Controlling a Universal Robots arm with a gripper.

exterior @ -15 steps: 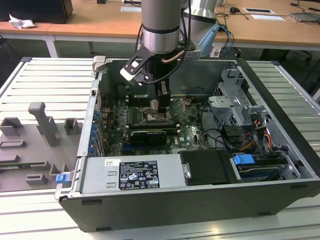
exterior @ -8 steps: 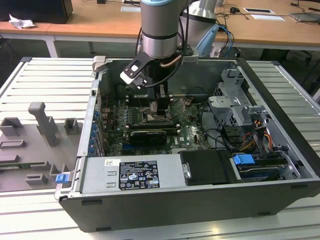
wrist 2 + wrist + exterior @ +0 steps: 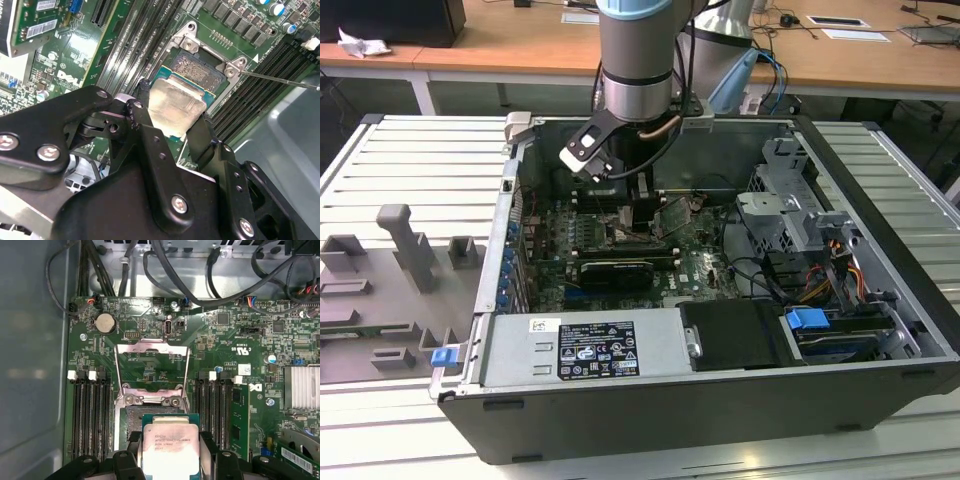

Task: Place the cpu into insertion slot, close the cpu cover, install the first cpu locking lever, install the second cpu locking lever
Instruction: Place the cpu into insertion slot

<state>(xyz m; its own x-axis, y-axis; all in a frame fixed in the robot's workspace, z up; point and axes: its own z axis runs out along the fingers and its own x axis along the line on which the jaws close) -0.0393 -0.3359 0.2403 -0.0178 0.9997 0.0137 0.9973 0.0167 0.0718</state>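
Computer case [image 3: 720, 420]: we log an open dark tower lying on its side on a slatted bench and taking up most of the exterior view.
Arm [image 3: 638, 60]: it is grey with a blue cap and comes down from the upper centre of the exterior view into the case.
Power supply [image 3: 580, 345]: we find a silver box with a label along the lower centre of the exterior view, inside the case's near wall.
Motherboard [image 3: 225, 340]: the green board covers the case floor, and black cables run along one edge.
Expansion card [image 3: 615, 272]: we see a long black card in the centre of the exterior view, between the arm and the power supply.
Gripper [image 3: 170, 112]: its black fingers are pressed against two opposite edges of the cpu and pinch it.
Memory slots [image 3: 90, 415]: we count dark narrow rows on both sides of the socket.
Cpu cover [image 3: 150, 351]: the silvery frame is swung open, clear of the socket.
Insertion slot [image 3: 197, 67]: the dark square socket with a metal rim is uncovered, and a thin metal rod [image 3: 280, 80] sticks out past one corner.
Cpu [image 3: 177, 105]: we see the metal top facing up, with the chip held over one edge of the insertion slot. We cannot tell whether they touch.
Coin battery [image 3: 105, 322]: a round silver cell sits on the motherboard, beyond the cpu cover.
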